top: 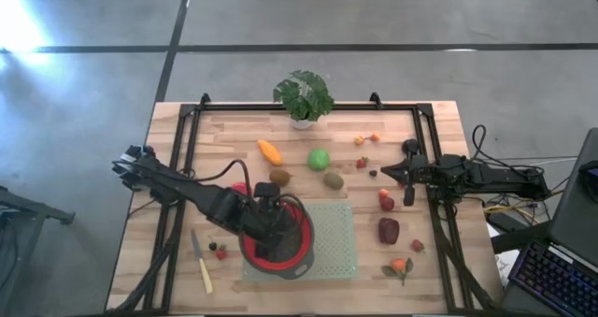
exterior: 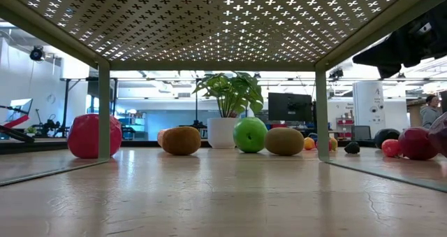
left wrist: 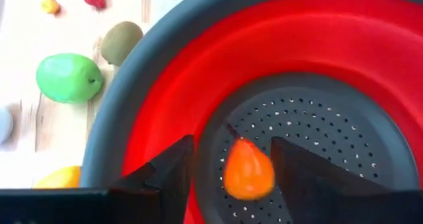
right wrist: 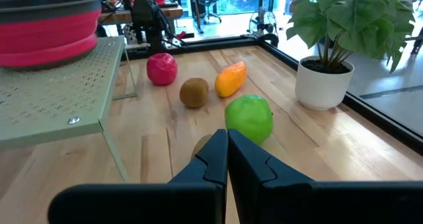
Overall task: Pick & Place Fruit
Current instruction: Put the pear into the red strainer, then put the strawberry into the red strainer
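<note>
The left gripper (left wrist: 228, 178) hangs over the red colander (top: 301, 252) on the perforated stand (top: 338, 247), jaws parted around a small orange fruit (left wrist: 248, 170) that lies in or just above its bottom: one piece nearly delivered. The green ball (top: 319, 158), kiwis (top: 334, 180), red apple (right wrist: 162, 69), orange elongated piece (top: 269, 151) and others remain scattered on the tabletop (top: 234, 135). The right gripper (right wrist: 227, 159) waits at the right edge, jaws closed and empty.
</note>
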You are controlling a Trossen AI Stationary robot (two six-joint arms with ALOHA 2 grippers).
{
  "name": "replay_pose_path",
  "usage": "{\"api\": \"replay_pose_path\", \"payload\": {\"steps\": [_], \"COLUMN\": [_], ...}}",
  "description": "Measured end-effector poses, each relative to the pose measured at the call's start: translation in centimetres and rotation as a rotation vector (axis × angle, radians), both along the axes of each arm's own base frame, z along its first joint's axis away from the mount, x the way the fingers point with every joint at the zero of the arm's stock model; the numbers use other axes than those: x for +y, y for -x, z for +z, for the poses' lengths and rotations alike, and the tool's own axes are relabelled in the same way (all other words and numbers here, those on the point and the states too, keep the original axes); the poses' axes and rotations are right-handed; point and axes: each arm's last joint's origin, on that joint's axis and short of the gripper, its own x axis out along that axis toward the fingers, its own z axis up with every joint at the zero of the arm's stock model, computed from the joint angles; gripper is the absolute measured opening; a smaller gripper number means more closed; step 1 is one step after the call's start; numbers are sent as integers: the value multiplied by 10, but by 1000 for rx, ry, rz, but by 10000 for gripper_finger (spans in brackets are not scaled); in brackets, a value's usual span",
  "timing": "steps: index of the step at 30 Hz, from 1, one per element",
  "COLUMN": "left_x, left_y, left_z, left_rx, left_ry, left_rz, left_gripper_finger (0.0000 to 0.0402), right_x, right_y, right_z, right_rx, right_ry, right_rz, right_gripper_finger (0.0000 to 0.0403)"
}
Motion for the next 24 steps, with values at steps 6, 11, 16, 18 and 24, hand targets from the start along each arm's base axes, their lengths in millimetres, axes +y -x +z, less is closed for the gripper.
{"api": "replay_pose_path", "payload": {"steps": [6, 11, 16, 18, 24], "left_x": [3, 8, 6, 2, -32], "left_y": [7, 19, 44, 57, 81], "left_z": [16, 57, 82, 85, 81], "left_rx": [40, 21, 70, 120, 102], "left_ry": [-37, 16, 78, 81, 139], "left_rz": [-33, 36, 152, 208, 214], "left_gripper_finger": [224, 222, 220, 217, 206], "right_x": [0, 0, 0, 0, 0], "right_y": [0, 0, 0, 0, 0], "right_z": [0, 0, 0, 0, 0], "right_rx": [0, 0, 0, 0, 1], "right_ry": [0, 0, 0, 0, 0], "right_rz": [0, 0, 0, 0, 0], "right_gripper_finger": [8, 8, 8, 8, 8]}}
